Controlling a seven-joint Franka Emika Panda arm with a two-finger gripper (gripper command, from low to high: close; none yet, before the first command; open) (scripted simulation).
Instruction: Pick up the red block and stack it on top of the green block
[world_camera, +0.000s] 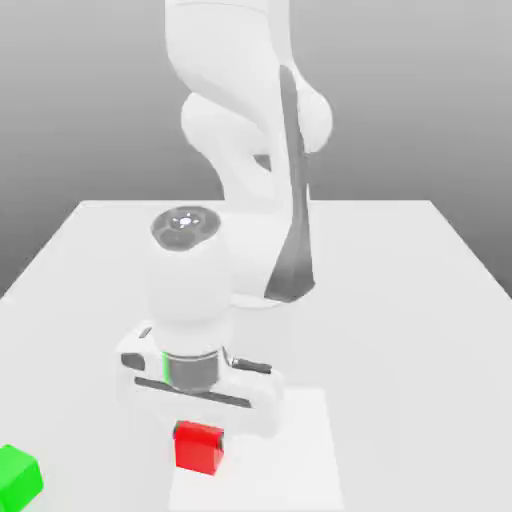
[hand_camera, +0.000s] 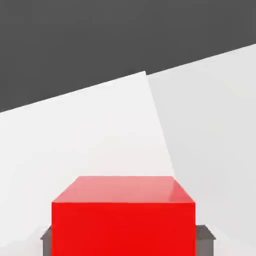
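The red block (world_camera: 198, 447) is a small cube near the table's front edge, directly under the white hand. My gripper (world_camera: 200, 436) has come straight down over it and is shut on it. In the hand view the red block (hand_camera: 123, 215) looms close, with a dark finger pad (hand_camera: 46, 241) pressed against one side and another against the opposite side. The green block (world_camera: 18, 475) lies apart on the table at the exterior view's far left, near the front corner.
The white table (world_camera: 400, 300) reaches back to the arm's base (world_camera: 262, 290) behind the hand. A slightly brighter square patch (world_camera: 300, 450) marks the surface under and beside the red block. Open tabletop lies between the two blocks.
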